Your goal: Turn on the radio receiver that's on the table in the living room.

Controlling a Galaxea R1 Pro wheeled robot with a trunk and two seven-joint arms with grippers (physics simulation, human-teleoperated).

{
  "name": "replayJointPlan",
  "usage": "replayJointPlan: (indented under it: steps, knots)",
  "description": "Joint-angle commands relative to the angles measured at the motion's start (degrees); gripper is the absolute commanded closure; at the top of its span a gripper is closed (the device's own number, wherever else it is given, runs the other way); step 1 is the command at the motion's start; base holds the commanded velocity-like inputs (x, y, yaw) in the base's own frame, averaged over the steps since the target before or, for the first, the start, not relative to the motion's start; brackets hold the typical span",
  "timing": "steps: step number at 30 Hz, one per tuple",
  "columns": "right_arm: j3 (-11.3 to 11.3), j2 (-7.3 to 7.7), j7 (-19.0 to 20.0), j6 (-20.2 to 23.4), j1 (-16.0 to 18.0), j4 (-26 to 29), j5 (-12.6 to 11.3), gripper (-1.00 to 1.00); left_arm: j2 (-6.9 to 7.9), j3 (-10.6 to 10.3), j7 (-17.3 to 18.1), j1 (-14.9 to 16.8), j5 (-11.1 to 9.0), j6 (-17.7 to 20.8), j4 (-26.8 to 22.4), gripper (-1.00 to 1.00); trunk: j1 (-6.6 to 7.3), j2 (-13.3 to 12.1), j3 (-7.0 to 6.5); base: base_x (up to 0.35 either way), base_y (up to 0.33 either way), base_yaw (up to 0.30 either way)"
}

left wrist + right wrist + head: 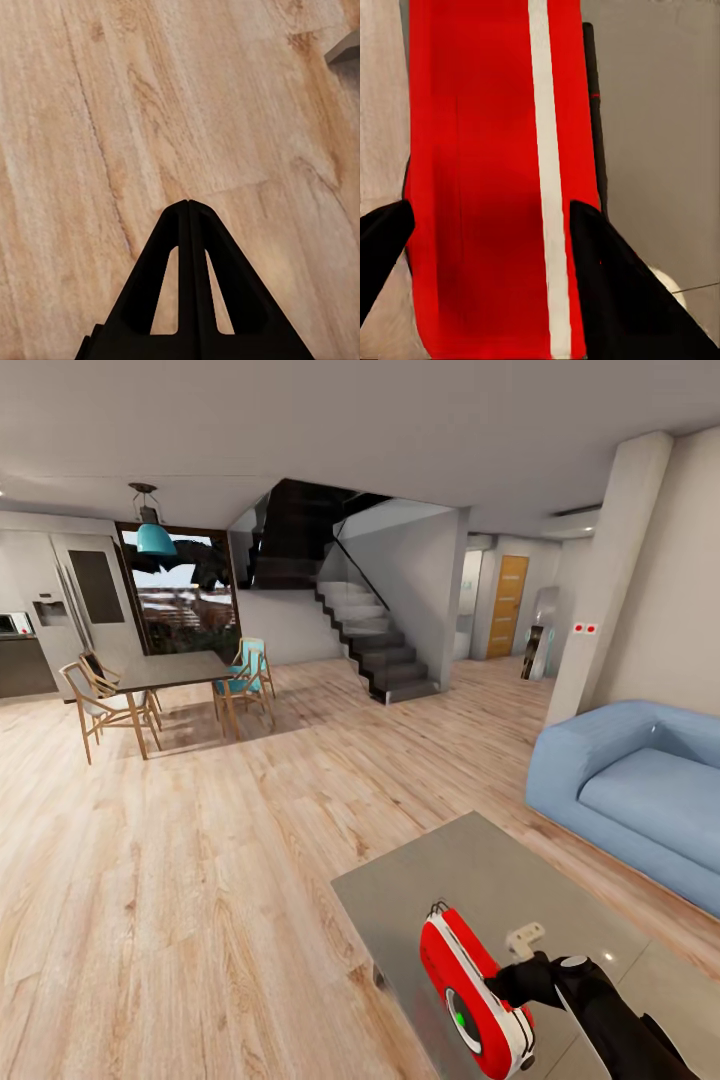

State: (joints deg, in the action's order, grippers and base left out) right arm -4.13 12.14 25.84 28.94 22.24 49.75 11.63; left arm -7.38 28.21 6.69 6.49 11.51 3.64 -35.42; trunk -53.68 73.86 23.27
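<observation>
The radio receiver point(472, 994) is being seen standing on edge on the glossy grey table point(480, 880), near the table's front-left part, at about five o'clock in the head view, with its round dial and a green spot facing toward seven o'clock and its thin wire handle at the far end. It is being straddled by the right gripper point(512, 988), whose black arm is reaching in from the lower right corner; in the right wrist view the red body with its white stripe point(547, 180) is lying between the two spread black fingers point(615, 285), which are touching or just beside its sides, so the right gripper is being read as closed around the radio receiver. The left gripper point(188, 204) is being held over the light wood plank floor point(150, 112), its two fingertips pressed together with nothing between them. A light blue sofa point(640, 790) is standing at three o'clock, and a dark dining table point(175, 672) with wooden chairs at ten o'clock.
</observation>
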Motion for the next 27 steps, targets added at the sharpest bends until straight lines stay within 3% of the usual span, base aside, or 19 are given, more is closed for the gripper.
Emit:
replayJointPlan:
  steps: [1, 27]
  knots:
    - [0.00, 0.00, 0.00, -0.48, 0.00, 0.00, -0.05, -1.00, 0.00, 0.00, 0.02, -0.01, 0.00, 0.00, 0.00, 1.00, 0.00, 0.00, 0.00, 0.000, 0.000, 0.000]
    - [0.00, 0.01, -0.25, -1.26, 0.00, -0.09, -0.05, -1.00, 0.02, 0.00, 0.06, -0.02, 0.06, 0.01, 0.00, 1.00, 0.00, 0.00, 0.00, 0.000, 0.000, 0.000]
